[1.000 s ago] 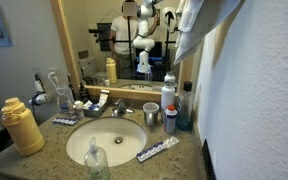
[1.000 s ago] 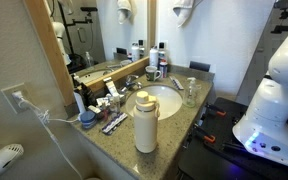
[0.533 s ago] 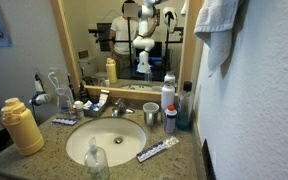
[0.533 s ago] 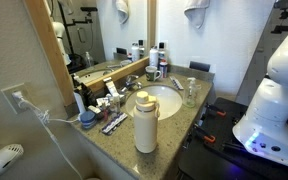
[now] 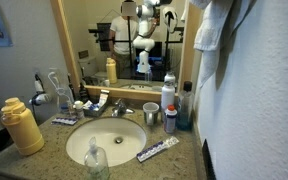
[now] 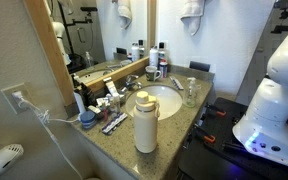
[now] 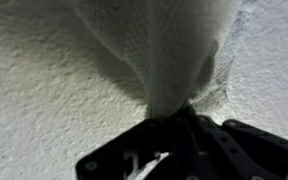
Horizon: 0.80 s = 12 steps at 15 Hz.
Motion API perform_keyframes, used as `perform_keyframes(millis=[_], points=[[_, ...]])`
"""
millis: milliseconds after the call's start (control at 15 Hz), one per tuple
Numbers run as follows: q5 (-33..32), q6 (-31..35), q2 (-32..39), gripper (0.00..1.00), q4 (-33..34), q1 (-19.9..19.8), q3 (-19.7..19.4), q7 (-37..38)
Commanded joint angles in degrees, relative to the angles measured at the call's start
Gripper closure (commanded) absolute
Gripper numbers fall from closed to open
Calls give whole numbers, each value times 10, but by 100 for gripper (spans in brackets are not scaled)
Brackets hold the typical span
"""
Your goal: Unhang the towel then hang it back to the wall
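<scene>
The towel [image 5: 212,25] has moved lower at the far right since a moment ago, against the rough white wall [image 7: 44,90]. We see our pincer [image 7: 179,115] clamped tight on its cloth.

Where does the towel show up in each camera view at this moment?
Exterior view: the towel hangs at top right.
Exterior view: towel at top centre, above the counter's far end.
Wrist view: towel at top centre, gathered into the claw.
Shared landmark: the bumpy white wall behind it.
</scene>
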Motion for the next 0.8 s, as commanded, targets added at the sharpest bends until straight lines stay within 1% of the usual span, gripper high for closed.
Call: perform_keyframes(millis=[0,733], points=[[-23,25,-13,99,-33,-6,2,17],[-37,39,-35,99,-86,-9,-3,11]])
